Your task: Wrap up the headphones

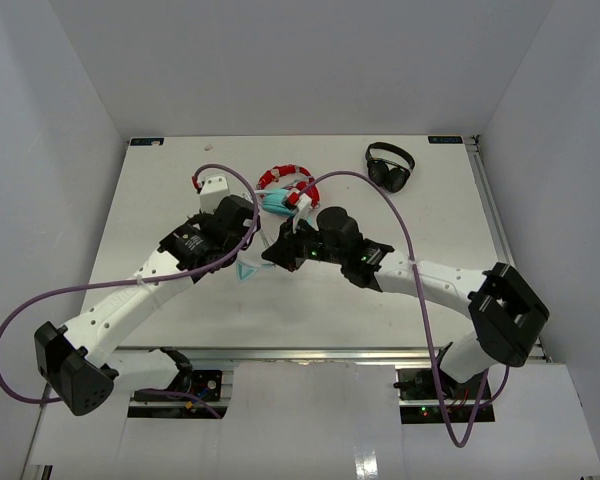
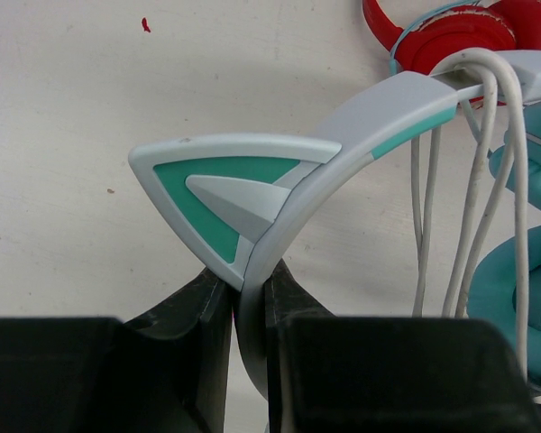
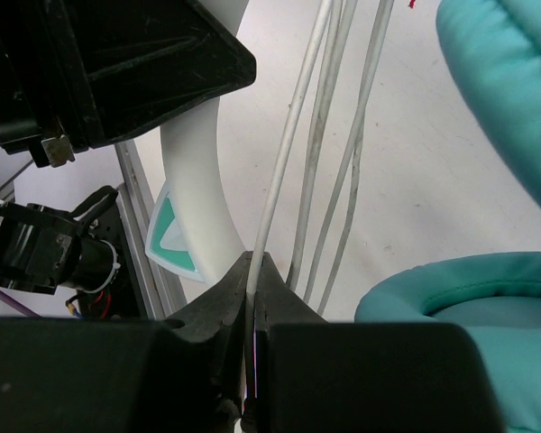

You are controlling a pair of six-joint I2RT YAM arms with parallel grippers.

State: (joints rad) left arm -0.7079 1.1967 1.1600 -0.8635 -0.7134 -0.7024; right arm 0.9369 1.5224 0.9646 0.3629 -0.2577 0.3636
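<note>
Two claws hold one item. The headphones (image 1: 277,203) sit just above the middle of the overhead frame, held up above the white worktop (image 1: 280,310), between the two arm ends.

Appearance: the headband (image 2: 361,126) is pale grey-white with a teal stripe along its inner edge. A cat-ear point (image 2: 221,194) has a teal triangular face and a grey raised wedge inside it. The ear cups (image 3: 500,108) are padded, teal and smooth. The thin white cable (image 3: 285,153) hangs in several loose strands off the headband.

Left claw (image 2: 250,289): pressed onto the headband, pinching it just below the cat-ear point.

Right claw (image 3: 253,271): pressed together on a single cable strand. The other strands run free beside it.

Neighbours: the red headphones (image 1: 276,178) lie beyond the teal pair, on its upper side in the overhead frame. The black headphones (image 1: 390,165) lie well apart, in the upper right of the overhead frame.

Writing: small dark tags (image 1: 146,142) sit at the far corners of the worktop, too small to read.
</note>
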